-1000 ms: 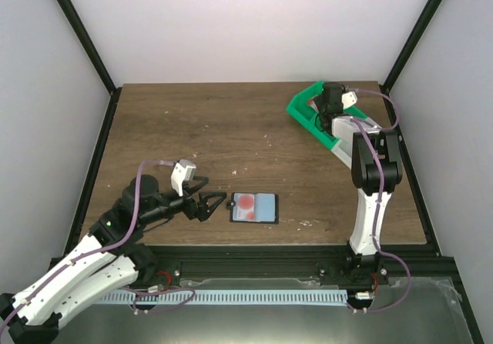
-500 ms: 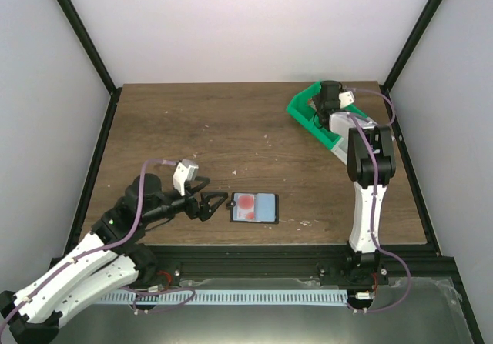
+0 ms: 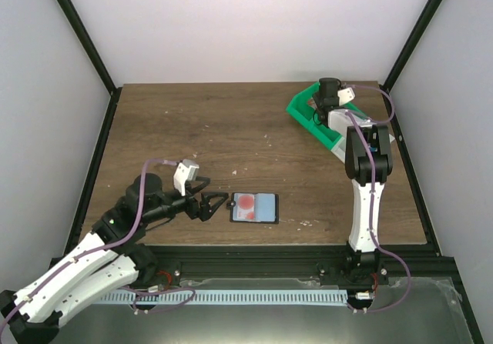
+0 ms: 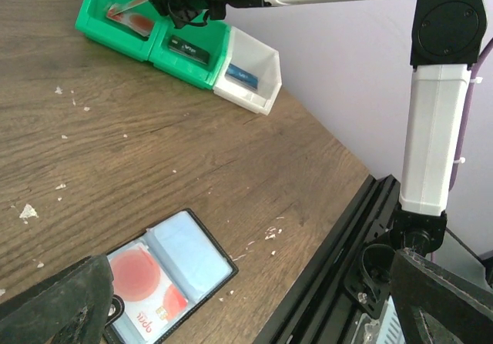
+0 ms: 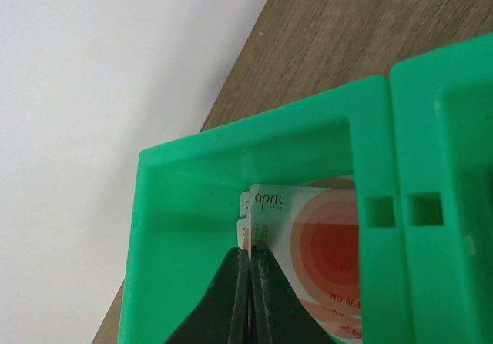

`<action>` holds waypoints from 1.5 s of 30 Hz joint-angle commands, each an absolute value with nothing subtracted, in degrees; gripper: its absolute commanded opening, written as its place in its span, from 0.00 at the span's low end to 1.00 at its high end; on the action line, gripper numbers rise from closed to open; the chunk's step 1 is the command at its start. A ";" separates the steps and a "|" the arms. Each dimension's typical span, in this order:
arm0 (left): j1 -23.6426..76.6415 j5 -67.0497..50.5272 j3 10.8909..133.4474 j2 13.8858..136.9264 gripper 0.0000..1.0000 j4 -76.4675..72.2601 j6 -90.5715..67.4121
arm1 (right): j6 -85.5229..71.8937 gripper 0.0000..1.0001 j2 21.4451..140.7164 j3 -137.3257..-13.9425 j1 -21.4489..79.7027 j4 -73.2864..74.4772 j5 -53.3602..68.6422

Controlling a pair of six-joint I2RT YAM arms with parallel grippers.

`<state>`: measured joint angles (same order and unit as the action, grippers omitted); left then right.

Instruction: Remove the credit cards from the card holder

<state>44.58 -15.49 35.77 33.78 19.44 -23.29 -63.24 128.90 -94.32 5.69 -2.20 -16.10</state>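
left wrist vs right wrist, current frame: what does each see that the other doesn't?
Left wrist only: the open card holder with a red-circle card in its pocket, the white bin, the right arm, and the left gripper with its fingers spread wide. Right wrist only: a close view of the right gripper pinched shut on a card seen edge-on in front of the binned cards, with the "april" print readable. Both: the end green bin holding red-circle cards.

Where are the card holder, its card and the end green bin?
card holder (image 4: 189, 253), left wrist, blue panel
card in holder (image 4: 137, 271), left wrist, red circle
end green bin (image 5: 262, 132), right wrist, back rim
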 commanded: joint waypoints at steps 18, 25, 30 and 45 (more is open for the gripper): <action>44.00 -17.34 36.43 34.99 1.00 19.22 -22.24 | -58.86 0.19 130.40 -101.42 3.70 6.03 -13.81; 43.86 -17.29 36.37 34.60 1.00 19.25 -22.28 | -58.94 0.35 127.36 -103.58 3.63 9.43 -13.38; 43.92 -17.29 36.08 34.86 1.00 19.12 -22.52 | -58.91 0.40 123.11 -101.20 3.17 7.89 -9.17; 43.90 -9.99 37.14 38.84 1.00 21.79 -24.25 | -45.56 0.58 97.52 -82.56 3.16 10.93 11.18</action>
<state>44.23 -13.93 35.77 37.78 20.03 -23.57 -52.29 106.06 -90.11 3.70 9.13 1.23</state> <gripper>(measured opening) 0.997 0.571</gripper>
